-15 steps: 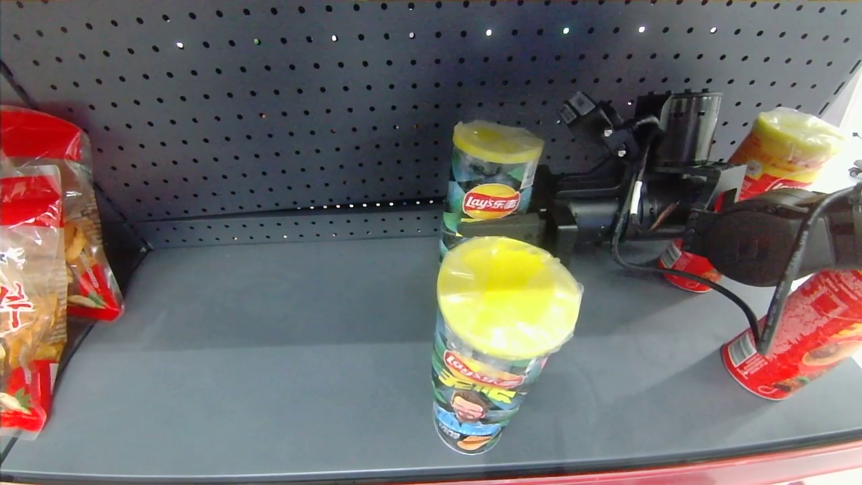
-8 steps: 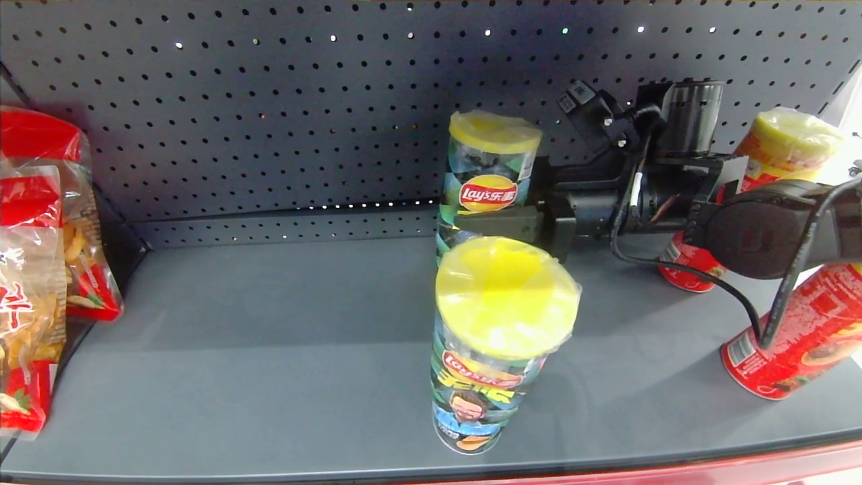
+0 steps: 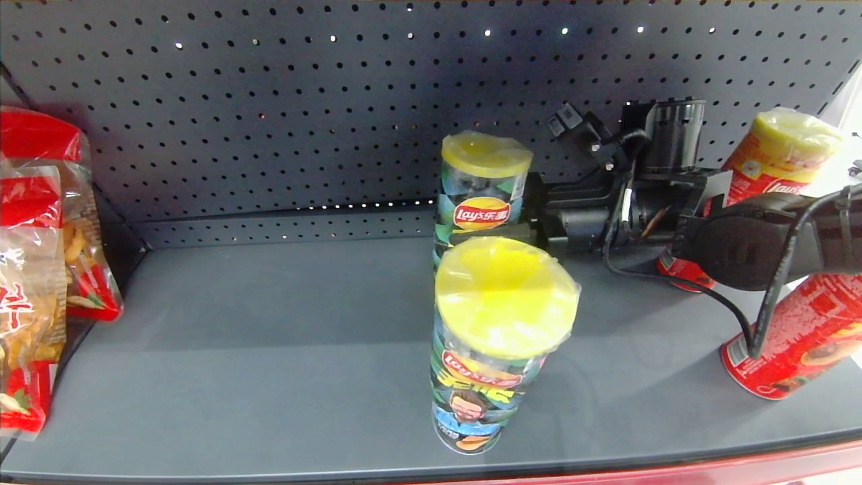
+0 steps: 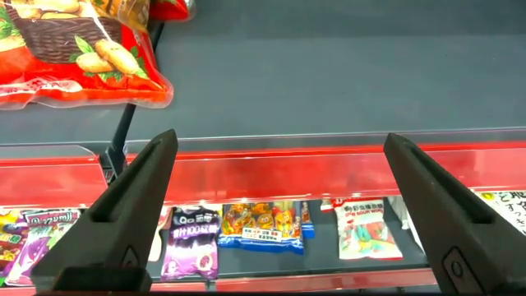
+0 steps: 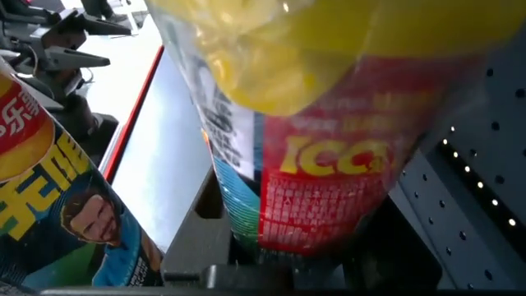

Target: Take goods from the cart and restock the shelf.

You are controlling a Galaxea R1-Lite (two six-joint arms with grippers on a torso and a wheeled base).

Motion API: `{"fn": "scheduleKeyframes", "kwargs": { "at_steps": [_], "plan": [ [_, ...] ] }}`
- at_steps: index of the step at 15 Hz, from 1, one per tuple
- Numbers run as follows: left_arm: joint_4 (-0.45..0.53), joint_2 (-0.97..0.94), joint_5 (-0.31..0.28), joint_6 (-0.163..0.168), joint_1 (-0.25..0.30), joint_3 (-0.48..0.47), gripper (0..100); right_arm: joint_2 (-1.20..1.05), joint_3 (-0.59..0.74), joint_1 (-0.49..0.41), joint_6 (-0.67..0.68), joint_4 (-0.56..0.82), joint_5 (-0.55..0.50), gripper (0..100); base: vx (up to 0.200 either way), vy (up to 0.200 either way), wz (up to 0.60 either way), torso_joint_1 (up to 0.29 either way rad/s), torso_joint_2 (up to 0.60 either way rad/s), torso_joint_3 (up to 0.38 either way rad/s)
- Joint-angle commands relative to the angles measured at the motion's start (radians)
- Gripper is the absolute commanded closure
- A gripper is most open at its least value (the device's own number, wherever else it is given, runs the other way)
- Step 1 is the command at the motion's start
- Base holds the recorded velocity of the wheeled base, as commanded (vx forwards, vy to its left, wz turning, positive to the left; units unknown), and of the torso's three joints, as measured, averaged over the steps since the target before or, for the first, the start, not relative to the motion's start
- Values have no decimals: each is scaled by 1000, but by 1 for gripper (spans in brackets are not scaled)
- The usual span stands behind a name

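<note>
grey shelf (image 3: 269, 337): right pincer (image 3: 488, 228) clamps rear chip can (image 3: 483, 182) behind front can (image 3: 502, 316); left pincer (image 4: 281, 140) spread wide.

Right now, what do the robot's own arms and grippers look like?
The right arm is black, with a rounded matte casing, a silver-grey cylinder on the wrist and a black cable looping beneath it. The right gripper has a blocky black body. The left gripper has two dark grey, wedge-shaped fingers that taper toward the tips.
</note>
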Motion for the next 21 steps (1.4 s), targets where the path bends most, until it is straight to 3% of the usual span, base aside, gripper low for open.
{"fn": "scheduleKeyframes", "kwargs": {
  "at_steps": [1, 3, 4, 12, 21],
  "plan": [
    [0, 2, 0, -1, 0, 0, 0, 11, 1, 0, 1, 3, -1, 100, 0, 0, 0, 0, 0, 0],
    [0, 2, 1, -1, 0, 0, 0, 11, 1, 0, -2, 4, -1, 100, 0, 0, 0, 0, 0, 0],
    [0, 2, 0, -1, 0, 0, 0, 11, 1, 0, -2, 3, -1, 0, 0, 0, 0, 0, 0, 0],
    [0, 2, 1, -1, 0, 0, 0, -9, 18, 0, -4, 4, 4, 0, 0, 0, 0, 0, 0, 0],
    [0, 2, 1, -1, 0, 0, 0, -76, 107, -58, -4, 6, 8, 0, 0, 0, 0, 0, 0, 0]
  ]
}}
